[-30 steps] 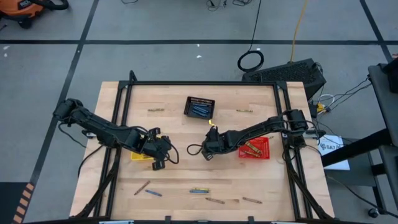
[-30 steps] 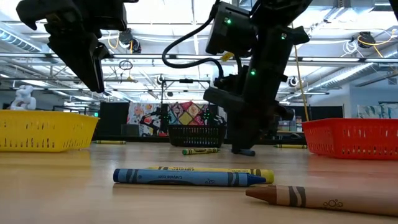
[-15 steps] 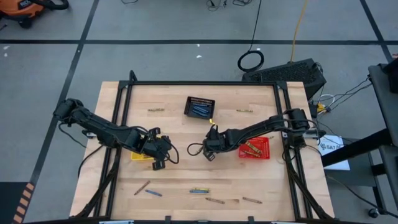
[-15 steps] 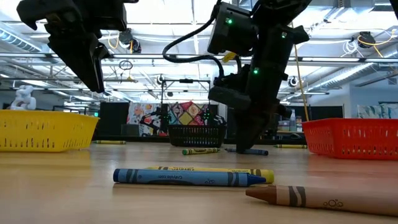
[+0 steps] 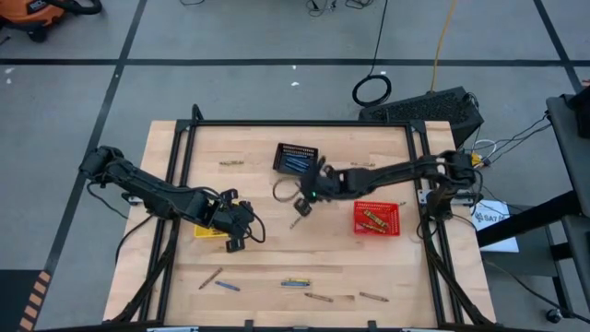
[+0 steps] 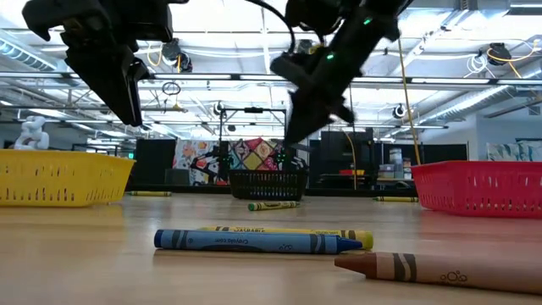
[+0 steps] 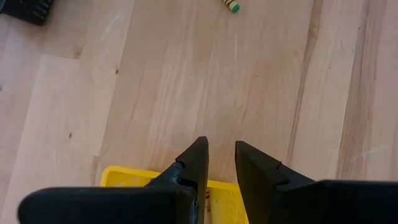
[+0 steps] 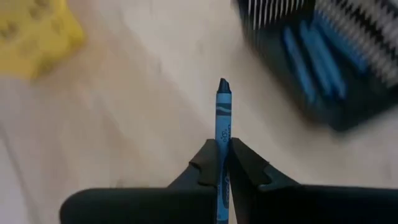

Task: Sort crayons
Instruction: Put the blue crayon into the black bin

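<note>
The right gripper [image 8: 223,163] pinches a short blue wax crayon [image 8: 222,118] between its fingers, tip forward, raised above the wooden desk [image 5: 258,258] beside the black mesh basket [image 5: 295,159] already holding blue ones, likely its destination. The left gripper [image 7: 220,163] waits over the yellow mesh basket [image 7: 124,177], fingers slightly parted, empty.

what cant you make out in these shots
- Yellow basket: high view, the left gripper covers much of it, so its contents are hidden.
- Black basket: right wrist view, blurred and cut off by the edge, so its blue crayons cannot be counted.
- Blue crayon in the right gripper: its lower end is hidden between the fingers.
- Crayon: left wrist view, cut off by the edge.
</note>
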`<move>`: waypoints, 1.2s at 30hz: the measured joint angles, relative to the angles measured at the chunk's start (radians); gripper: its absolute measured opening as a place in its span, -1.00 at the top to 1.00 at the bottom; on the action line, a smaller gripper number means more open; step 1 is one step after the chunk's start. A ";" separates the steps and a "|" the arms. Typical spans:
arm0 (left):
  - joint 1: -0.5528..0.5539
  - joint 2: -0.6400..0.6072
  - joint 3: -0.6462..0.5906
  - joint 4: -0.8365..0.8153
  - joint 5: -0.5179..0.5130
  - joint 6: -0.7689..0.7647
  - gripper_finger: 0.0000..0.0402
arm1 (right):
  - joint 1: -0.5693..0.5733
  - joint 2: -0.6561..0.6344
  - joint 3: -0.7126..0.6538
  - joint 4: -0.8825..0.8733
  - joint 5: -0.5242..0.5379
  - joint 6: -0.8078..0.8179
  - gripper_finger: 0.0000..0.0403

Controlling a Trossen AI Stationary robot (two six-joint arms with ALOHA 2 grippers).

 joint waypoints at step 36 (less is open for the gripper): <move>0.176 0.000 0.000 0.151 -0.050 0.251 0.59 | -0.320 0.063 0.002 0.166 -0.286 -0.568 0.95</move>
